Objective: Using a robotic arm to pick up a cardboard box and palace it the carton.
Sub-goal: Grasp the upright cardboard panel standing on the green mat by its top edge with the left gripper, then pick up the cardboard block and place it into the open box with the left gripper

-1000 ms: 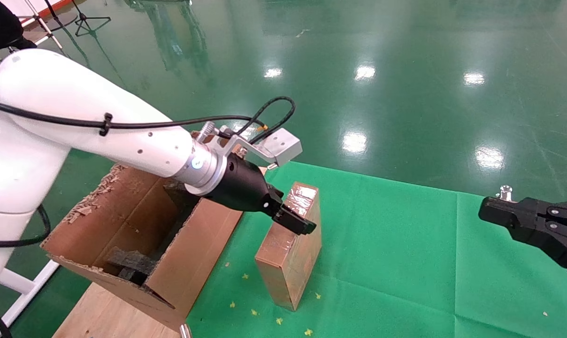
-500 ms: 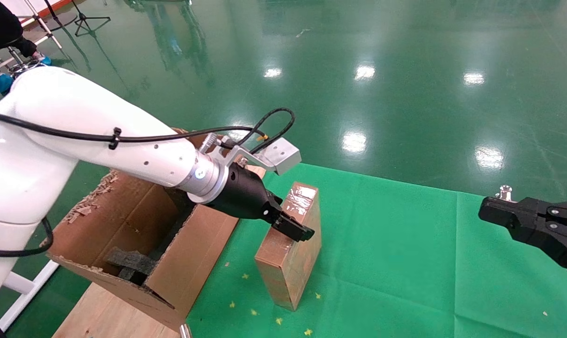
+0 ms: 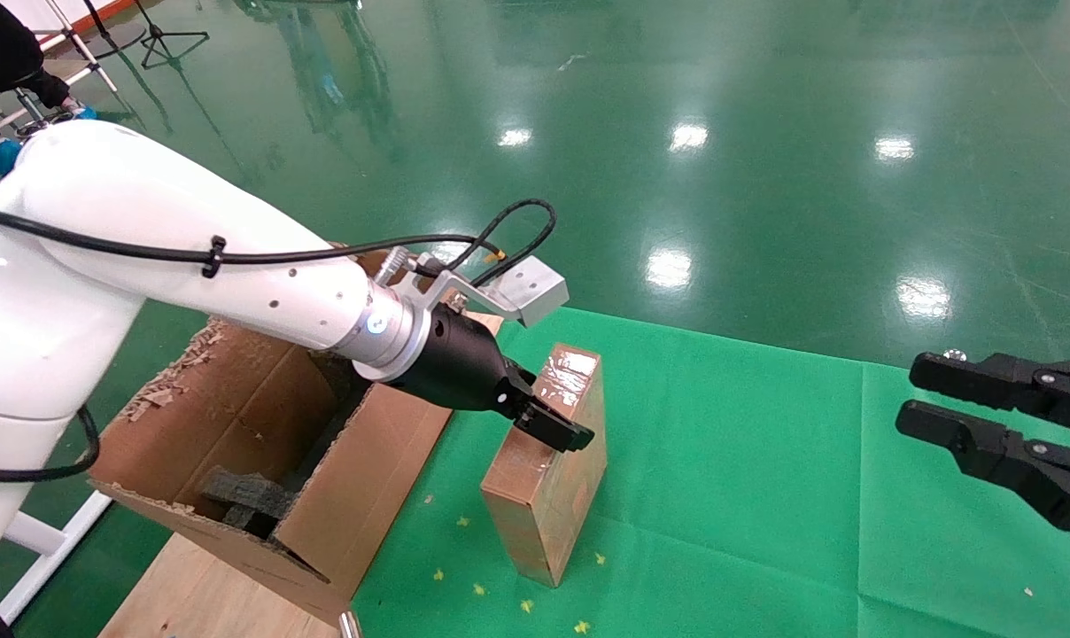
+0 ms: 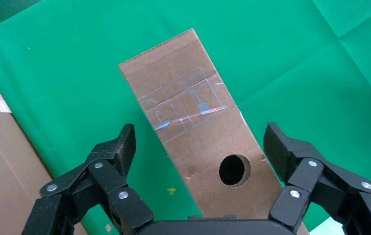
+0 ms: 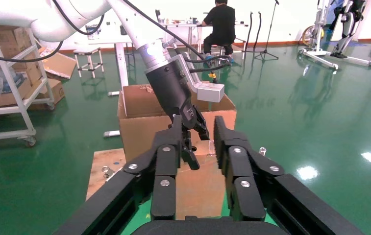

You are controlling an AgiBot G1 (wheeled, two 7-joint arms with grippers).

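Two grippers in the head view. The left gripper [image 3: 544, 424], on the white robotic arm [image 3: 189, 257], sits over the top edge of the cardboard box [image 3: 548, 474], which stands on end on the green cloth [image 3: 730, 496]. The carton [image 3: 260, 443] is just left of the box, its near wall close to the box's left face, a narrow strip of cloth between them. To the right of the box the cloth is open as far as the right gripper [image 3: 907, 394], low at the right edge, fingers slightly apart, holding nothing.

Left wrist view: left gripper [image 4: 200, 152] spread wide, one finger on each side of the box [image 4: 193, 132], a clear gap at the left long edge only, no contact seen. Round hole [image 4: 234, 170] in the facing side; carton wall [image 4: 2, 166] beside one finger.

Right wrist view: right gripper [image 5: 204, 134] with a narrow gap between its fingers. Beyond it, the left gripper [image 5: 193, 134] over the box [image 5: 200, 181], carton [image 5: 144, 115] behind.
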